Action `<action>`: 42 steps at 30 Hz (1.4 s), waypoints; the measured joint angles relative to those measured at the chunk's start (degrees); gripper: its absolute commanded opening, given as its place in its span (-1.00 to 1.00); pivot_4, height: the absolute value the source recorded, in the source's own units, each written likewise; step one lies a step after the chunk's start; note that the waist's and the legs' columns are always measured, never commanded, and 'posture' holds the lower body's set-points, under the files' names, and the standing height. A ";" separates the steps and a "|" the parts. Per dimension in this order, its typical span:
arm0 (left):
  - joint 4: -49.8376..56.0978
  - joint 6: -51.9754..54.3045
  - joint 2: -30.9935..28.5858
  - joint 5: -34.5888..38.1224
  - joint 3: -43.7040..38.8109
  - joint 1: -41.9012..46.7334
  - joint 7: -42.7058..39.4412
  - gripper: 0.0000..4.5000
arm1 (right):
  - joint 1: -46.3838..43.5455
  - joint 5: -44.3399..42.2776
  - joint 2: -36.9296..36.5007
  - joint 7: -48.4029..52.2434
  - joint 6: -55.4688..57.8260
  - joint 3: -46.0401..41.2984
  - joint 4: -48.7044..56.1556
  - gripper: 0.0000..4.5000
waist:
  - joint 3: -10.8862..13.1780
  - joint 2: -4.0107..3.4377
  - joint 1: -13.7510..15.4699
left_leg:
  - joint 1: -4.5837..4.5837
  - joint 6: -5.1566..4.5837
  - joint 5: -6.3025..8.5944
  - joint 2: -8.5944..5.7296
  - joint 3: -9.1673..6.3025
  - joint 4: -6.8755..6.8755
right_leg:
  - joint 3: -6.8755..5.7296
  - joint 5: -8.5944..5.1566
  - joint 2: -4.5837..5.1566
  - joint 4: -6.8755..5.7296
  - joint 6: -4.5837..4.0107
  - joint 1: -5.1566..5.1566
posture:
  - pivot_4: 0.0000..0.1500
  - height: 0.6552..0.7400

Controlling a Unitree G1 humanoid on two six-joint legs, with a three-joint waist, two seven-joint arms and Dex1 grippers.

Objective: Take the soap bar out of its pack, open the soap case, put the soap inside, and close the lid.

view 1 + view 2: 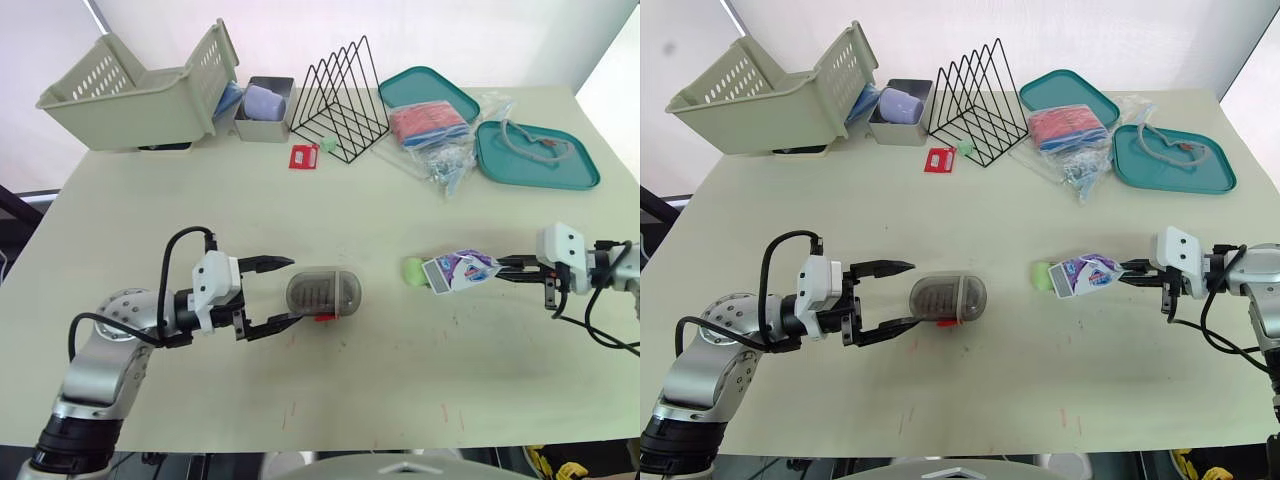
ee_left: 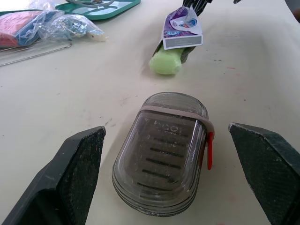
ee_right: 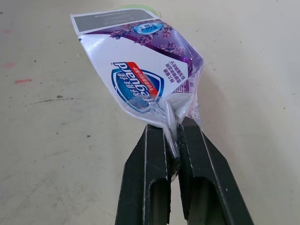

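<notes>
On the left of the table [image 1: 380, 210], the left gripper [image 1: 290, 290] is raised with its two fingers spread wide apart, holding nothing. The near end of the soap case [image 1: 324, 293] sits below the fingertips, and the left wrist view shows a gap on either side of it. There is one case, smoky grey, with its lid closed. It lies flat with its long axis running left to right, one rounded end toward the left gripper and the other toward the soap. A red tab [image 1: 322, 318] sticks out of the side nearer the robot.

Right of the case, apart from it, is one green soap bar [image 1: 413, 271], partly out of the open mouth of its one pack [image 1: 460, 270]. Bar and pack share a left-to-right axis, and the bare end of the soap points at the case. The right gripper [image 1: 500, 268] has its fingers clamped together on the crimped tail of the pack, in line with it.

Along the back, from left to right, are:
- one tipped basket [image 1: 130, 95]
- one grey tub [image 1: 262, 125] with a lilac cup [image 1: 265, 100] in it
- one red card [image 1: 303, 157]
- one wire rack [image 1: 340, 100]
- two teal trays, [image 1: 420, 85] and [image 1: 540, 160], with one clear bag [image 1: 430, 125] of red and blue cloth between them
</notes>
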State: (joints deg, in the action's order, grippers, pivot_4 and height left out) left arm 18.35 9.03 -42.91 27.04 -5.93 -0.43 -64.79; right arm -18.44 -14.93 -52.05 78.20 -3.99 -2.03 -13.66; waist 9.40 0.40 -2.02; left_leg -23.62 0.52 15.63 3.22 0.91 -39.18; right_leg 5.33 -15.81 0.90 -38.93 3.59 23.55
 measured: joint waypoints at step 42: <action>-1.48 -0.46 1.14 1.96 1.37 -0.17 -0.78 1.00 | 1.01 -3.59 5.82 -43.08 36.41 -18.38 3.99 -0.99 | -0.02 -0.08 -0.19 | 0.00 0.01 0.00 -0.01 0.02 0.04 | 0.08 0.00 -0.02 -0.05 0.00 0.03 | 1.00 1.00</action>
State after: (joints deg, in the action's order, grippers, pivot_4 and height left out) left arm 16.87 8.56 -41.77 29.00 -4.56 -0.60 -65.57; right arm -17.42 -18.51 -46.23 35.12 32.41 -20.40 -9.67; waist 9.37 0.32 -2.21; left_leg -23.63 0.52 15.62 3.22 0.93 -39.15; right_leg 5.42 -15.81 0.88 -38.98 3.59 23.58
